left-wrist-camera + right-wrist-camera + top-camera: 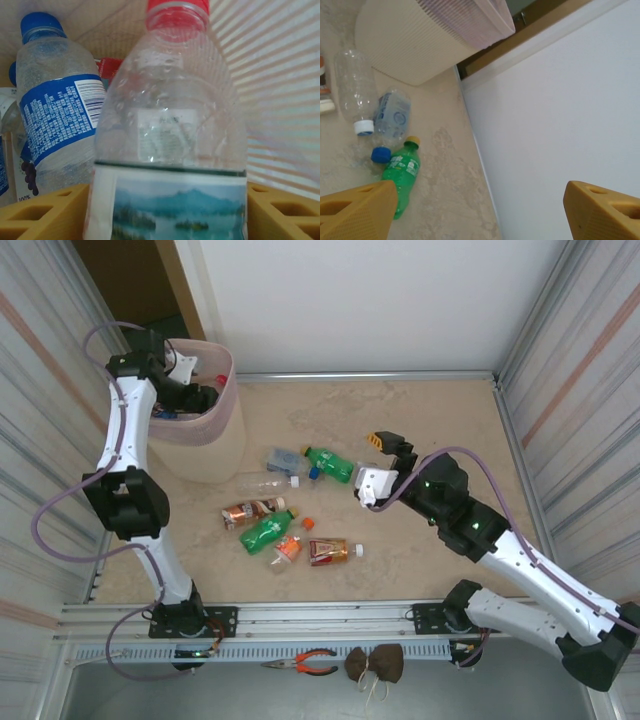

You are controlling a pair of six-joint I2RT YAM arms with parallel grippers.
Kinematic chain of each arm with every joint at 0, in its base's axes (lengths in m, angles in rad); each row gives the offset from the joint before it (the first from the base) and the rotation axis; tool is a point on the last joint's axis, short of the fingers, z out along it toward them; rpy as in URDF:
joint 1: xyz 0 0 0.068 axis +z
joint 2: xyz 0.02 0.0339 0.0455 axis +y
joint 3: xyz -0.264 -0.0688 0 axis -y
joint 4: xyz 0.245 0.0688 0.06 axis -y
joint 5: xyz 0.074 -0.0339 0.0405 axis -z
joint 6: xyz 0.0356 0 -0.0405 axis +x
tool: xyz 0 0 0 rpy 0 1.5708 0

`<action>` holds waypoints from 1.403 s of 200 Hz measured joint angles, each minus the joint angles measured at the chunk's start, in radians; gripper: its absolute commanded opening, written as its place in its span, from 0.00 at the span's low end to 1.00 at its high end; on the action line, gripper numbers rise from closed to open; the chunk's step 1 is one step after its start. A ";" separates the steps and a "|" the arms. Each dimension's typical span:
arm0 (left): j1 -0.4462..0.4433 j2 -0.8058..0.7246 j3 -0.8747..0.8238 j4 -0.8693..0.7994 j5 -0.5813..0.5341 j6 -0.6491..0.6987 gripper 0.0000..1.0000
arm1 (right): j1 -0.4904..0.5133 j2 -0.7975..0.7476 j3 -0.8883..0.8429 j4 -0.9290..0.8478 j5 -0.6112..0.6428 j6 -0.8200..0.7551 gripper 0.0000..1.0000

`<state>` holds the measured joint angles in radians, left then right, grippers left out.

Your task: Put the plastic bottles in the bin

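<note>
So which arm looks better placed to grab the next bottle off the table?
The right. Its open right gripper hovers near the green bottle lying on the table, while the left gripper is over the bin with a red-capped bottle between its fingers.

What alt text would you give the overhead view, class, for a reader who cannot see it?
About seven plastic bottles lie strewn on a beige table between two robot arms. The left gripper reaches into the pink-lined bin at far left; the right gripper hovers open beside a green bottle.
</note>
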<state>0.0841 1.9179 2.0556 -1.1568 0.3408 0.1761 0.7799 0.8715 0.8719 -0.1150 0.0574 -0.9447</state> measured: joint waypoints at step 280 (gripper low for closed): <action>-0.001 -0.528 -0.264 0.164 0.044 -0.065 0.75 | -0.336 0.699 0.379 -0.235 -0.311 0.540 0.84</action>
<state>0.0834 1.3895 1.7920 -0.9932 0.3851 0.1108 0.4442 1.5703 1.2510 -0.3500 -0.2539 -0.4049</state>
